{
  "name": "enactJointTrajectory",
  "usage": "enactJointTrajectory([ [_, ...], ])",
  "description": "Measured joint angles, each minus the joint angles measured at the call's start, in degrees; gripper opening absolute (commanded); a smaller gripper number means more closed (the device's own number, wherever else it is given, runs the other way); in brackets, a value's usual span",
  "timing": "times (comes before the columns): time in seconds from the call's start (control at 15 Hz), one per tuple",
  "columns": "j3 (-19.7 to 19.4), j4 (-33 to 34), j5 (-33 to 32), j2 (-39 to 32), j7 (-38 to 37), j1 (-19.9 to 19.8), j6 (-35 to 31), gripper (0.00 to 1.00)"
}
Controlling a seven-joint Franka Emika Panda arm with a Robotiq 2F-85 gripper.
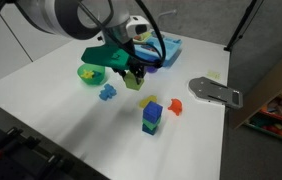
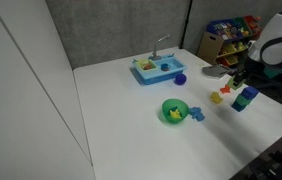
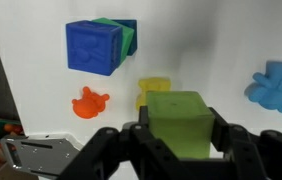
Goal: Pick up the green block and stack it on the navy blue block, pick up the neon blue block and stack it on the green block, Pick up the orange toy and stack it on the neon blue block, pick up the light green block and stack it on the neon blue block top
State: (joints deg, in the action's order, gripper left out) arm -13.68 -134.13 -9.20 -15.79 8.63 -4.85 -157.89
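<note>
Light green block (image 3: pixel 186 122): pale cube between fingers (image 3: pixel 243 150).

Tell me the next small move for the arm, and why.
Probably carry the light green block, gripped in the pincer, across to above the neon blue block, which sits atop the green block; its top looks bare, and the orange toy lies on the table.

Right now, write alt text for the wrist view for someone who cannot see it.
The gripper holds the light green block over a white table. Beyond it lie a yellow toy, the orange toy and a light-blue toy, with the neon blue block sitting on the green block.
</note>
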Motion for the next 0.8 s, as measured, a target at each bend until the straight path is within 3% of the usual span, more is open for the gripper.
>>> enactJointTrajectory([
  [0.33,-1.9,0.0,-0.9,4.5,-1.6,-2.5,2.9,0.32],
  [0.8,-2.9,-0.2,-1.1,5.0,-1.8,-6.7,3.2,0.32],
])
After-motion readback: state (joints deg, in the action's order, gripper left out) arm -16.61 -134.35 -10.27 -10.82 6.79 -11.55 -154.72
